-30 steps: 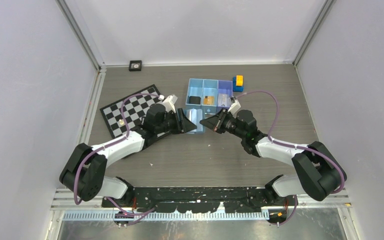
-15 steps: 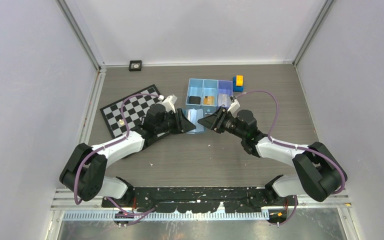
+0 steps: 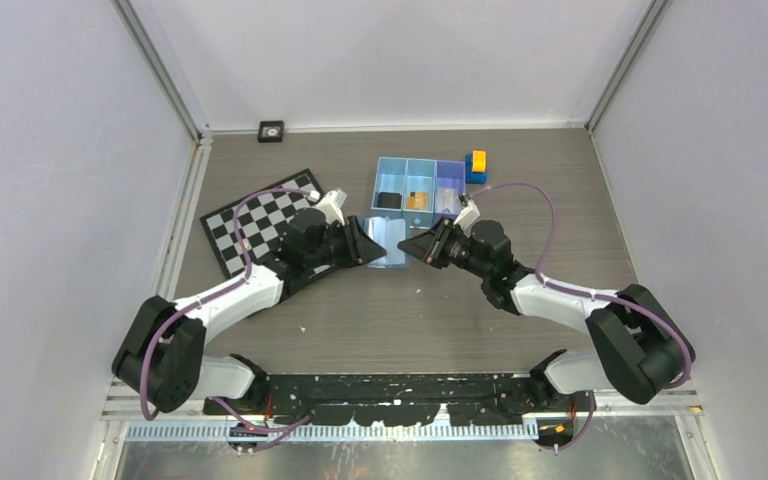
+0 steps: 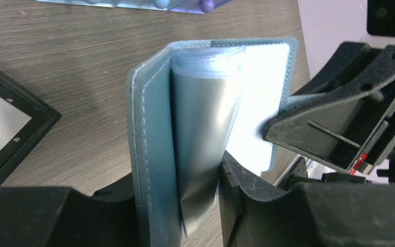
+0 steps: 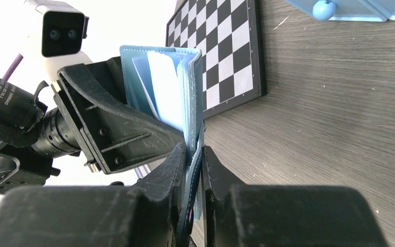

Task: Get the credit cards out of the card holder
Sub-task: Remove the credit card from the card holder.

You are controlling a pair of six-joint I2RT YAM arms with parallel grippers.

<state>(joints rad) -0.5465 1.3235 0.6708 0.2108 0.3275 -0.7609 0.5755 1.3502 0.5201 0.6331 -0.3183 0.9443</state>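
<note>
The blue card holder (image 3: 388, 241) hangs open above the table between my two grippers. My left gripper (image 3: 365, 243) is shut on one cover (image 4: 154, 128) together with its grey clear sleeves (image 4: 200, 134). My right gripper (image 5: 194, 154) is shut on the edge of the other cover (image 5: 193, 103). A pale whitish leaf (image 5: 163, 92) shows between the covers; I cannot tell whether it is a card or a sleeve. A tan-brown credit card (image 3: 417, 200) lies in the blue tray's middle compartment, and a pale flat card (image 3: 447, 201) lies in the right one.
The three-compartment blue tray (image 3: 378, 186) stands just behind the grippers, with a black item (image 3: 390, 200) in its left compartment. Yellow-and-blue blocks (image 3: 477, 165) sit at its right end. A checkerboard (image 3: 250, 225) lies under the left arm. A small black square (image 3: 271, 130) rests by the back wall.
My left arm has shifted a little to the left with its cover. The right gripper's jaws parted briefly and have closed again on the other cover.
</note>
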